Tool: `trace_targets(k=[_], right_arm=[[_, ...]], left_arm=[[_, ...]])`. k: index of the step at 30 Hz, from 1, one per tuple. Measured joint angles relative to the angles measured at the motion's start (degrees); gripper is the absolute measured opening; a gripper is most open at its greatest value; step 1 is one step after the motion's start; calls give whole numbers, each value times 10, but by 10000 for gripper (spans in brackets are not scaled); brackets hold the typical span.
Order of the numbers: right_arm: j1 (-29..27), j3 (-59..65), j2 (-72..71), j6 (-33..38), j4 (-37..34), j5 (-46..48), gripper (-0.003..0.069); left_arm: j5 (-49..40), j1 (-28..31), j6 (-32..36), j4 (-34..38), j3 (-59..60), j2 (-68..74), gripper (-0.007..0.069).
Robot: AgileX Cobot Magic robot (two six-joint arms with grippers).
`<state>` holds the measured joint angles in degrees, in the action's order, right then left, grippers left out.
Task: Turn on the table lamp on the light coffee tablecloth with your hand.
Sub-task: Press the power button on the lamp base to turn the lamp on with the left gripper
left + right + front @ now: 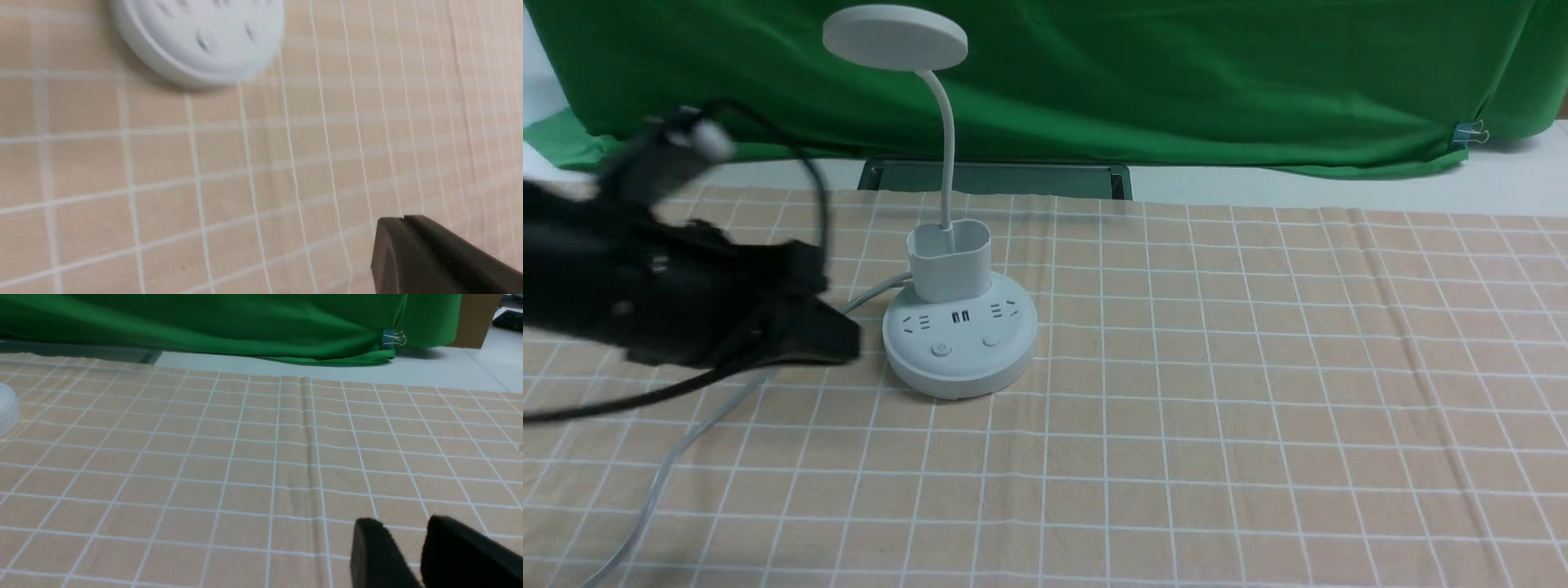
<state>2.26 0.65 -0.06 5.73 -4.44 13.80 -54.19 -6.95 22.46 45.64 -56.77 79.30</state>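
The white table lamp (960,339) stands on the light coffee tablecloth (1258,367), left of centre. Its disc head (894,37) shows no glow. Two buttons (942,349) sit at the front of the round base. My left gripper (845,339) is black and motion-blurred, with its tip just left of the base and close to it. In the left wrist view the left gripper (402,220) has its fingers pressed together and holds nothing, and the blurred lamp base (200,36) lies beyond it. My right gripper (404,531) hovers over bare cloth, jaws slightly apart and empty.
The lamp's pale cord (686,441) trails from the base to the front left across the cloth. A green cloth (1176,82) hangs along the back, held by a binder clip (1468,131). A dark flat frame (996,175) lies behind the lamp.
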Motion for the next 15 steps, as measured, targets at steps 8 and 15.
trace_targets(k=[8,15], right_arm=[[0,0,0,0,0,0,241],[0,0,0,0,0,0,241]], left_arm=[[-19,-153,-189,-295,-222,198,21],[-35,-194,-243,-369,-388,335,21]])
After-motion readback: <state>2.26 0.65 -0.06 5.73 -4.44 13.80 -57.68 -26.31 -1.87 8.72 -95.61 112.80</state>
